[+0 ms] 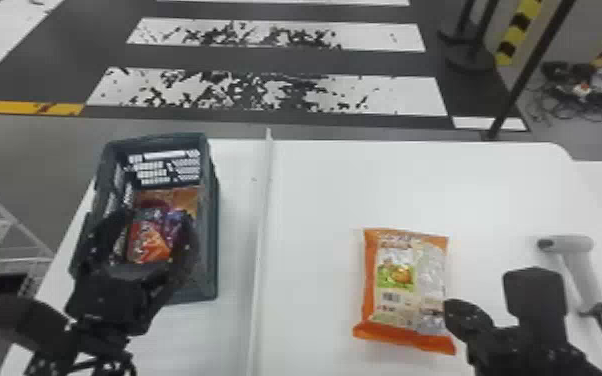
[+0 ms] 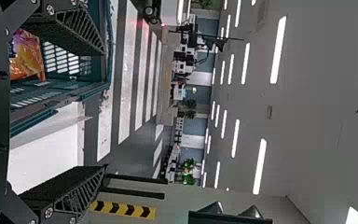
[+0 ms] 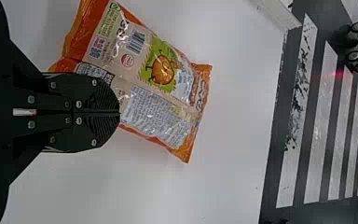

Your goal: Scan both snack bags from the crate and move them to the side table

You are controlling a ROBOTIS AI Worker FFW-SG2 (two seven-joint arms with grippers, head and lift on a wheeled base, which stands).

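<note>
At the left, the left gripper (image 1: 152,225) is held wide open over the near part of the crate (image 1: 210,210), in which colourful snack packets (image 1: 149,244) are contained. Right of the white divider (image 1: 261,225), an orange snack bag (image 1: 400,285) is laid flat on the surface (image 1: 335,195), and by its near right side the right gripper (image 1: 457,311) is seen with its fingers pressed together; farther right, the grey scanner (image 1: 575,265) is placed on its side.

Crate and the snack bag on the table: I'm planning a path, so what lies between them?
In the head view, a thin white divider on the white tabletop.
</note>
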